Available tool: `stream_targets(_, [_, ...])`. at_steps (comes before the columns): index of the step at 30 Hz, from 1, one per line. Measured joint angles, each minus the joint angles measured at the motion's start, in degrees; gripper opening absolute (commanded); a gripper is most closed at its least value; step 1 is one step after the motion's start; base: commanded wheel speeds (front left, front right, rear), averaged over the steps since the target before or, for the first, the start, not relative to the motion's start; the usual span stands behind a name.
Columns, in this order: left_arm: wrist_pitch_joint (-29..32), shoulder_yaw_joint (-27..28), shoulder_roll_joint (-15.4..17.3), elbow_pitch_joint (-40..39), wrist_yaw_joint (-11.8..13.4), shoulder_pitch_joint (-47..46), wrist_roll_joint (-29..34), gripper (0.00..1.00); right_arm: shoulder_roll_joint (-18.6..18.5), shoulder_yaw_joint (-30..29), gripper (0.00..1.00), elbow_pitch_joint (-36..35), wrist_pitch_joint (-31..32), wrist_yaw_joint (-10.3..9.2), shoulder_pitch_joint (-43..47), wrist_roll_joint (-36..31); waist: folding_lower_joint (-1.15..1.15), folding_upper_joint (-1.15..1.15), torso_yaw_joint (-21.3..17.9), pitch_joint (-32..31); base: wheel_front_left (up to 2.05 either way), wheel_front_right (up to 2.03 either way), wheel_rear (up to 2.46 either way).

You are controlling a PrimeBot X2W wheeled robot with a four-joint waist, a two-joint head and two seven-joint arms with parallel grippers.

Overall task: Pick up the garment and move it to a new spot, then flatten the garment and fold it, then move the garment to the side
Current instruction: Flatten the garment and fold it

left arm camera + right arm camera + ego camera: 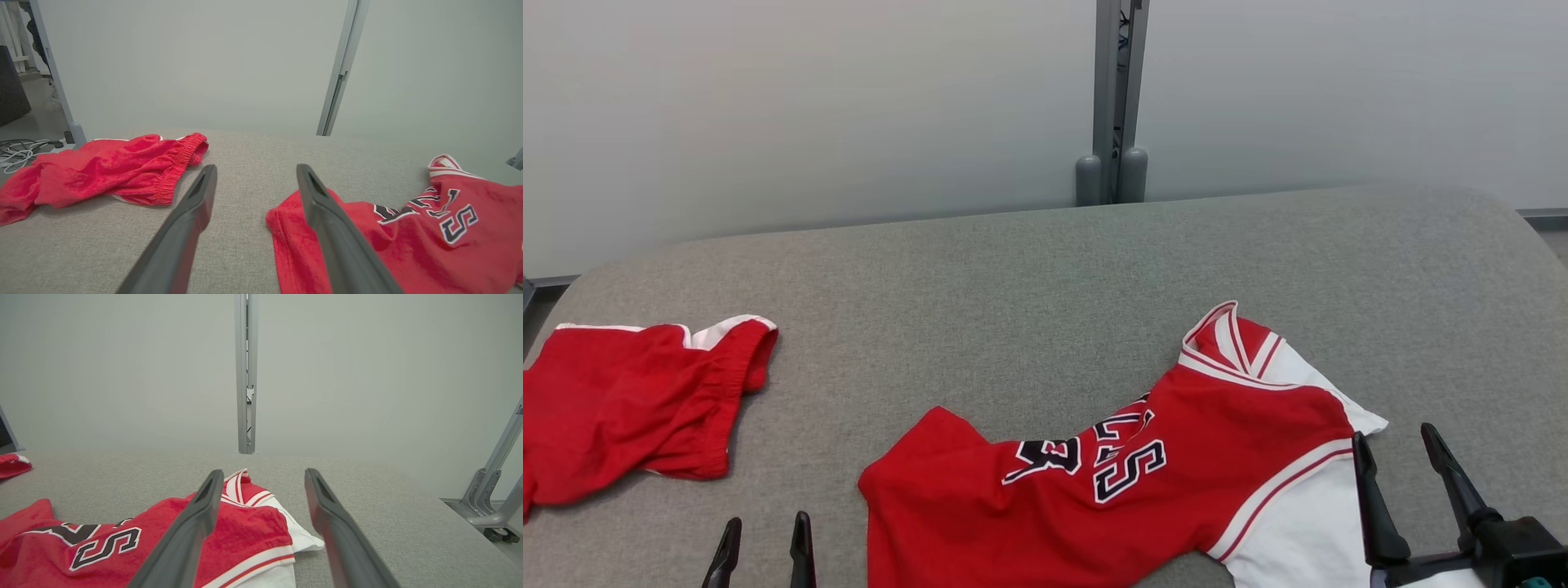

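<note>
Grey fabric surface [1045,269], pale wall behind. Red jersey [1176,465] lies rumpled at near centre-right, with its white side panel by the right hand [1392,433]. Red shorts [637,400] sit well apart at left. Left hand [768,520] is near the jersey's hem corner. Both hands are open and empty.

Judgement: pick-up not yet begun. Pinch two separated edges, hem at left and shoulder at right. Lift evenly so the cloth hangs open, clear of the shorts.
</note>
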Motion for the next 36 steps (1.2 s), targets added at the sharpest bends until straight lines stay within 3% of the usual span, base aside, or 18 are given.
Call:
stream_targets(6, [0.20,-1.44,-0.19,-0.98,-0.79,0.62,0.05,1.00,-0.29,-0.01,1.00,1.42,-0.01,0.00,1.40,-0.55,0.00,0.00,-0.61,0.47,0.00,0.00,0.00])
stream_targets(12, [14.72,-4.17,0.15,-2.48,-1.16,4.44,-2.47,1.00,-3.74,2.04,1.00,5.80,3.39,0.00,4.85,-1.01,0.00,0.00,-0.74,1.44,0.00,0.00,0.00])
stream_targets(18, [26.54,-5.44,0.82,-7.55,-1.74,8.07,-6.95,1.00,-4.25,1.26,1.00,8.22,10.66,0.00,5.14,0.19,0.00,0.00,-0.76,3.47,0.00,0.00,0.00])
stream_targets(22, [32.38,-6.33,1.91,-8.87,-2.87,9.32,-9.24,1.00,-3.75,1.33,1.00,9.54,12.22,0.00,4.03,0.43,0.00,0.00,-0.03,4.91,0.00,0.00,0.00])
stream_targets(36, [35.41,-7.77,2.38,-4.43,-4.50,6.55,-13.44,1.00,-3.20,1.00,1.00,13.06,12.09,0.00,0.03,0.25,0.00,0.00,1.64,7.97,0.00,0.00,0.00])
